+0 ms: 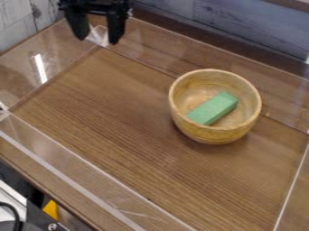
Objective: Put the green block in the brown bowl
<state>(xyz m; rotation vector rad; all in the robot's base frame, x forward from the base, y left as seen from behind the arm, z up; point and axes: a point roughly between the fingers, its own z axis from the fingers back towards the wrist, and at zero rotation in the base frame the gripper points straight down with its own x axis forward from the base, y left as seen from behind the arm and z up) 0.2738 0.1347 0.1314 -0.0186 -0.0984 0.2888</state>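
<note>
The green block (pixel 211 109) lies flat inside the brown bowl (pixel 215 135), tilted along a diagonal, on the right half of the wooden table. My gripper (pixel 98 37) hangs at the top left, far from the bowl, near the back wall. Its two dark fingers point down and stand apart with nothing between them, so it is open.
Clear acrylic walls fence the wooden tabletop (pixel 121 126) on the left, front and right. A small clear plastic piece sits behind the gripper at the back left corner. A grey plank wall runs along the back.
</note>
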